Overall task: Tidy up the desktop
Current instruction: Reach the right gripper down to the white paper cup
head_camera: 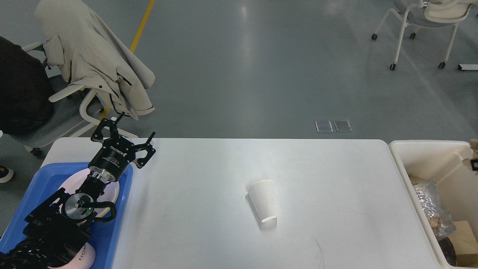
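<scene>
Head view: the desktop (209, 239) fills the lower frame, white and nearly bare. 1 paper cup (263, 200) lies tipped on its side near the middle, well apart from everything else; as the only loose item on the surface, it is probably what remains to clear.

The blue tray (121, 224) sits on the desktop's left end and holds a white plate (114, 188), so it seems to collect reusable dishes. The cream bin (414, 158) stands just beside the right edge, holding crumpled foil (429, 200) and other rubbish, which suits it as the cup's destination.

The left gripper (123, 136) hovers above the tray's far end, its 2 fingers spread wide and holding nothing. The right gripper is hidden apart from a small dark piece at the right edge, so I cannot tell its state.
</scene>
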Controlling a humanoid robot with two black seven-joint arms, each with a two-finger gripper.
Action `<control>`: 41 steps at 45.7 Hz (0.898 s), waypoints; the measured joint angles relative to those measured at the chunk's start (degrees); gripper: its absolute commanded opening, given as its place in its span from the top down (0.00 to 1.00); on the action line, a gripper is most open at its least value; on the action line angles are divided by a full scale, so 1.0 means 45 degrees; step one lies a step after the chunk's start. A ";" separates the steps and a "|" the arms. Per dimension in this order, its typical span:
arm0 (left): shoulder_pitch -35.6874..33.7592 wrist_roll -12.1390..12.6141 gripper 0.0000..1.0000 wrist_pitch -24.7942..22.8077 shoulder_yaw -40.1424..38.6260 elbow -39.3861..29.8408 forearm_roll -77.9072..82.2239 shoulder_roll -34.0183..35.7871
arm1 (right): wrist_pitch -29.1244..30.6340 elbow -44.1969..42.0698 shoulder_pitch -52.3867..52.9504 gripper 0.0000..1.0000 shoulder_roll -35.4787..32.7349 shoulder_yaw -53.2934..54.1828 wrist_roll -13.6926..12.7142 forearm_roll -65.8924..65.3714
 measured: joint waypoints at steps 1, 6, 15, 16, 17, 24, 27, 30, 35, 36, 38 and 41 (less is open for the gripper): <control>0.0000 0.0000 0.00 0.0000 0.0000 0.0000 0.0000 0.0000 | -0.0242 -0.0292 -0.0555 0.98 0.0100 0.0001 -0.0040 0.0253; 0.0000 0.0000 0.00 0.0000 0.0000 0.0000 -0.0001 0.0000 | -0.1039 -0.1255 -0.2458 0.00 0.0452 0.0016 -0.0223 0.1295; 0.0000 -0.0001 0.00 0.0001 0.0000 -0.0001 -0.0001 0.0000 | -0.1263 -0.1421 -0.3058 0.00 0.0563 0.0320 -0.0277 0.1785; 0.0000 -0.0001 0.00 0.0001 0.0000 -0.0001 -0.0001 0.0000 | -0.1266 -0.1421 -0.3064 0.00 0.0562 0.0337 -0.0277 0.1787; 0.0000 -0.0002 0.00 0.0001 0.0000 -0.0001 -0.0001 0.0000 | -0.1267 -0.1421 -0.3067 0.00 0.0562 0.0350 -0.0277 0.1790; 0.0000 -0.0017 0.00 0.0019 0.0000 0.0000 -0.0001 0.0000 | -0.1267 -0.1406 -0.3064 0.00 0.0563 0.0372 -0.0276 0.1793; 0.0000 -0.0017 0.00 0.0022 0.0000 -0.0001 -0.0001 0.0000 | -0.1267 -0.1403 -0.3023 0.00 0.0566 0.0373 -0.0274 0.1794; 0.0000 -0.0017 0.00 0.0022 0.0000 0.0000 -0.0001 0.0000 | -0.1264 -0.1403 -0.2976 0.00 0.0566 0.0371 -0.0272 0.1789; 0.0000 -0.0017 0.00 0.0022 0.0000 0.0000 -0.0001 -0.0005 | -0.1250 -0.1402 -0.2827 0.00 0.0557 0.0362 -0.0265 0.1775; 0.0000 -0.0017 0.00 0.0022 0.0000 0.0000 -0.0001 -0.0006 | -0.1244 -0.1401 -0.2773 0.00 0.0552 0.0361 -0.0261 0.1775; 0.0000 -0.0018 0.00 0.0022 0.0000 0.0000 -0.0001 -0.0006 | -0.1216 -0.1376 -0.2605 0.00 0.0548 0.0360 -0.0245 0.1772; 0.0000 -0.0020 0.00 0.0022 0.0000 0.0000 -0.0001 -0.0011 | -0.1117 -0.1236 -0.2153 0.00 0.0548 0.0352 -0.0197 0.1751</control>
